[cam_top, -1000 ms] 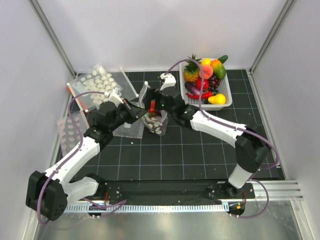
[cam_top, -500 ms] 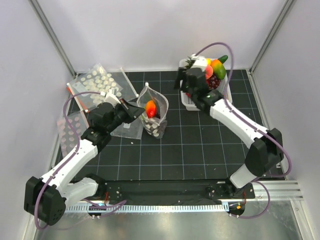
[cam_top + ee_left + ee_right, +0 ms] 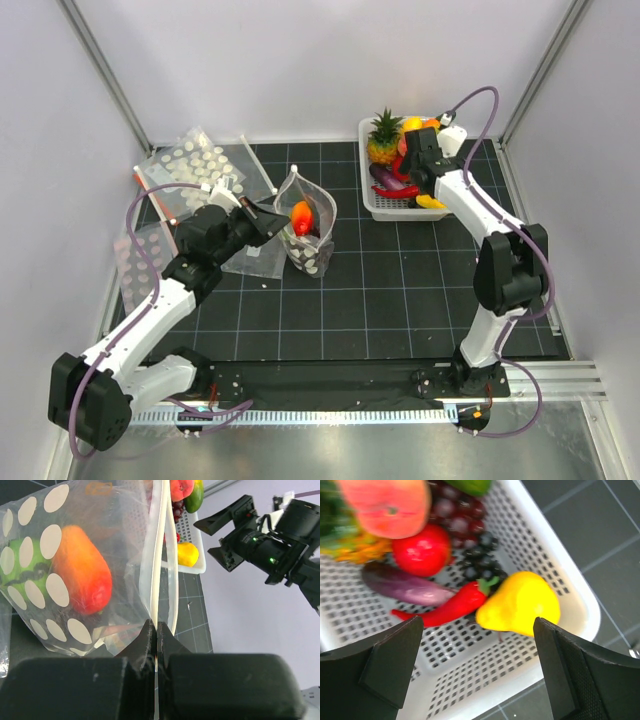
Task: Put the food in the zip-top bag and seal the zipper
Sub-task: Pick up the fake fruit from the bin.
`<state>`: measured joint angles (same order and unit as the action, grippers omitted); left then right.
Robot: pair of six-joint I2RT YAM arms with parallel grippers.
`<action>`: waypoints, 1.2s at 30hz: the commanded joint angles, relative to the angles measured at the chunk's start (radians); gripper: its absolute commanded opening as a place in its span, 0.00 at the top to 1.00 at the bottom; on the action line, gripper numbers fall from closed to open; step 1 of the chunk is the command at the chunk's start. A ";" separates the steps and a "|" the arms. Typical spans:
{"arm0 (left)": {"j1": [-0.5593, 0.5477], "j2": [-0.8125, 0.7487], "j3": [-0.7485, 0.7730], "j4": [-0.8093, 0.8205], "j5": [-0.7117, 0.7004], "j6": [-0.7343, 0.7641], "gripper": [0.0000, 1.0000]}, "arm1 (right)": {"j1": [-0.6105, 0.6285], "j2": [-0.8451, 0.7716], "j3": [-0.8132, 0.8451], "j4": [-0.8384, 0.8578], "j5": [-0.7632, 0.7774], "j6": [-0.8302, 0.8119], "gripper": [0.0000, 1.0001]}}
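The zip-top bag (image 3: pixel 312 232) stands open on the black mat, clear with white dots. Inside it lie an orange-red fruit (image 3: pixel 82 570) and a green piece (image 3: pixel 20 565). My left gripper (image 3: pixel 157 630) is shut on the bag's rim at the white zipper (image 3: pixel 159 555), holding the mouth up; from above it (image 3: pixel 276 217) sits at the bag's left edge. My right gripper (image 3: pixel 478 645) hangs open and empty over the white basket (image 3: pixel 470 690), just above a yellow pear (image 3: pixel 517 605) and a red chili (image 3: pixel 445 607). More food there: eggplant (image 3: pixel 405 587), grapes (image 3: pixel 470 555), a red round fruit (image 3: pixel 422 550).
The basket (image 3: pixel 385 212) stands at the back right with a pineapple (image 3: pixel 382 140) in it. Flat dotted clear sheets (image 3: pixel 190 160) lie at the back left and along the left edge (image 3: pixel 140 260). Walls close in on both sides and the back.
My right gripper has left the bag's mouth and swung right and back to the basket, leaving the orange-red fruit inside the bag. The left arm has stayed put.
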<state>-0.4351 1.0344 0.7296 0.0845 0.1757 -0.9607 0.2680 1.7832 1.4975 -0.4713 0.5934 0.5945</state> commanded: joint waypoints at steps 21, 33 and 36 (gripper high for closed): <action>0.006 -0.025 0.004 0.023 0.002 0.023 1.00 | -0.093 0.205 0.096 -0.109 0.039 0.168 0.00; 0.006 -0.028 0.005 0.020 -0.001 0.027 1.00 | -0.121 0.157 -0.008 0.036 -0.020 0.174 0.55; 0.006 -0.027 0.005 0.020 0.001 0.028 1.00 | -0.119 0.091 -0.025 0.046 -0.032 0.169 0.57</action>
<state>-0.4351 1.0309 0.7296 0.0837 0.1757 -0.9562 0.1467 1.9633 1.4971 -0.4683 0.5877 0.7433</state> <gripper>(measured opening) 0.012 0.682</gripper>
